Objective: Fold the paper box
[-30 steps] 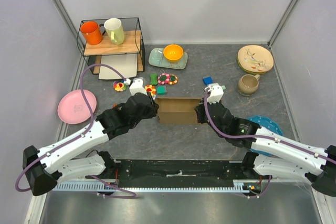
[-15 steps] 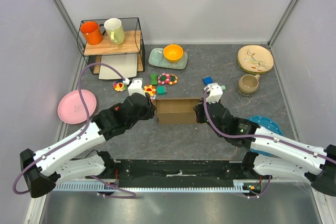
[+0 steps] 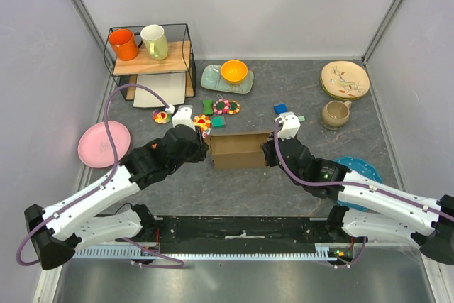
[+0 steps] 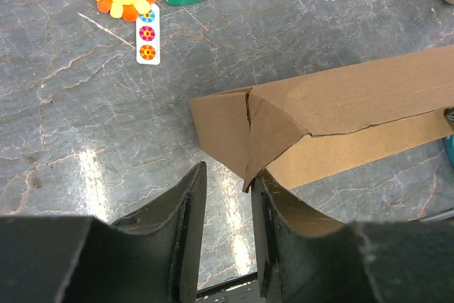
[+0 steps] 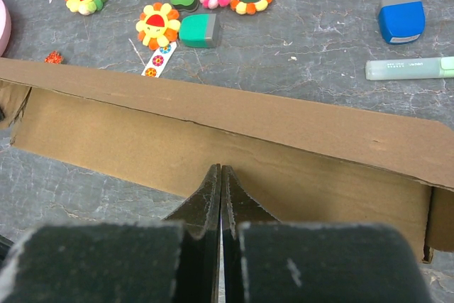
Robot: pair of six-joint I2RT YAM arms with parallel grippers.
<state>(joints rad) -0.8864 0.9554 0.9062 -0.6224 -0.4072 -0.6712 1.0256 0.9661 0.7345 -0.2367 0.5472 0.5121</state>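
The paper box [image 3: 237, 150] is a brown cardboard mailer, partly folded, held up above the table between both arms. My left gripper [image 3: 205, 150] is at its left end. In the left wrist view its jaws [image 4: 225, 175] stand open over bare table, and the pointed corner of the box's [image 4: 340, 111] end flap touches the right finger [image 4: 264, 193]. My right gripper [image 3: 269, 152] is at the box's right end. In the right wrist view it [image 5: 220, 169] is shut on the thin cardboard of the box, its tips pressed against the long cardboard wall [image 5: 213, 115].
Behind the box lie small felt flower toys [image 3: 225, 106], a teal eraser [image 3: 218, 122], a blue block [image 3: 281, 109] and a green marker [image 5: 408, 68]. A wire rack with mugs [image 3: 150, 51] stands back left. A pink plate [image 3: 103, 143], a bowl tray [image 3: 228, 76], a beige plate [image 3: 345, 79], a brown mug [image 3: 334, 113] and a blue plate [image 3: 363, 169] ring the area.
My left arm has shifted a little to the left and back, and its jaws have opened slightly at the box's left end. The right gripper and the box have hardly moved.
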